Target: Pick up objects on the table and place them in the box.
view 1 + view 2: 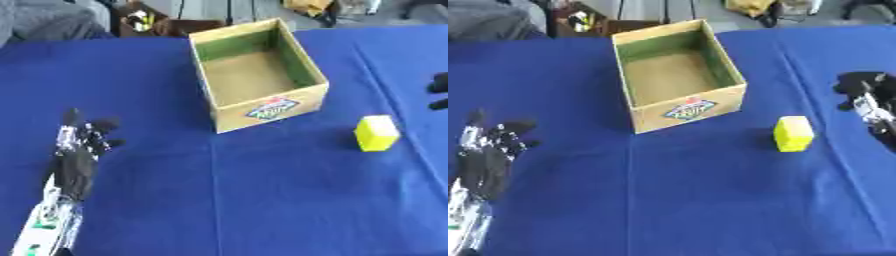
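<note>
An open cardboard box with a logo on its front stands at the table's far middle; I see nothing inside it. A yellow block lies on the blue cloth to the right of the box's front corner. My left hand rests at the lower left with fingers straight and spread, far from both. At the right edge my right hand hovers right of the block and apart from it, its fingers open and holding nothing.
The blue cloth covers the whole table, with a seam running down the middle. Beyond the far edge are dark bags and clutter.
</note>
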`<state>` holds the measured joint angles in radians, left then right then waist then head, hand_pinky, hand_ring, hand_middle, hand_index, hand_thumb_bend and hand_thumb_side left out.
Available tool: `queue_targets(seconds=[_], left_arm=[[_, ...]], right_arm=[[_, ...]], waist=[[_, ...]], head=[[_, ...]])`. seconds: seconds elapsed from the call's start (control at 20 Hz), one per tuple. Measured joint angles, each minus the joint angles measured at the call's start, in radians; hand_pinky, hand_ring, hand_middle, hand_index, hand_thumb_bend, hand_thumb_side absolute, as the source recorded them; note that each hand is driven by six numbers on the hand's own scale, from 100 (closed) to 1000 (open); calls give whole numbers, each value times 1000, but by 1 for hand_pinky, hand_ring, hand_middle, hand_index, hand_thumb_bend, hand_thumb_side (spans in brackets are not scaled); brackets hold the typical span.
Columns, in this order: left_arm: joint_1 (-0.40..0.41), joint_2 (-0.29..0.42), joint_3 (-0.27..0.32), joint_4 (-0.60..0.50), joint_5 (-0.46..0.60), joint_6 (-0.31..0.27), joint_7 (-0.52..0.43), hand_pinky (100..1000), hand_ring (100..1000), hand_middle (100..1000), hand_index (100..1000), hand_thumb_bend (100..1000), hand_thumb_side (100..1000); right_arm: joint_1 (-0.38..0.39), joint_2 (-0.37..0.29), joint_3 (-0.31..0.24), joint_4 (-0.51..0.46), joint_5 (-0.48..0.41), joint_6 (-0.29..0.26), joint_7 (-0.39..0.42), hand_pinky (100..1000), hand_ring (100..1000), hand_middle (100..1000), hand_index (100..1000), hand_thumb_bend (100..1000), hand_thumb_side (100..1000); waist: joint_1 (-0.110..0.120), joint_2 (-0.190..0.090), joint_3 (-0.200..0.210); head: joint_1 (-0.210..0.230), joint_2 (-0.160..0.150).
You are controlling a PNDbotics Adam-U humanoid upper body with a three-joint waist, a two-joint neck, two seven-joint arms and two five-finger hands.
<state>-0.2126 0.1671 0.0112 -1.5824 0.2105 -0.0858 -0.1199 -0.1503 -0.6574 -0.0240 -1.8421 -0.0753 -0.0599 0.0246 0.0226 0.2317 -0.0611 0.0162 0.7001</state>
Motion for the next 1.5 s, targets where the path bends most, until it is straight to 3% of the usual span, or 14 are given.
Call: queue_targets(seconds=[0.8,1.05,1.3,1.5], left_arm=[[1,1,0,0,0,2,-5,725,871,713,659,419,1000],[2,1,0,1,0,2,-6,725,871,713,659,418,1000],[3,1,0,1,0,2,-7,725,871,713,659,418,1000],[8,1,0,1,0,2,-7,725,871,713,659,419,1000]], right_arm=[[-105,-146,42,142,222,-40,172,736,849,781,850,214,520],[-142,-163,57,199,279,-57,208,764,861,797,854,295,467],[-177,-175,72,251,329,-75,250,807,887,828,876,437,424],[-200,-183,81,286,362,-92,298,835,906,847,890,468,404]], waist=[[-1,-16,8],[-1,-17,11],[0,-22,15],[0,-22,19]], head=[[-8,-8],[-10,-8],[-16,-8],[-18,-8]])
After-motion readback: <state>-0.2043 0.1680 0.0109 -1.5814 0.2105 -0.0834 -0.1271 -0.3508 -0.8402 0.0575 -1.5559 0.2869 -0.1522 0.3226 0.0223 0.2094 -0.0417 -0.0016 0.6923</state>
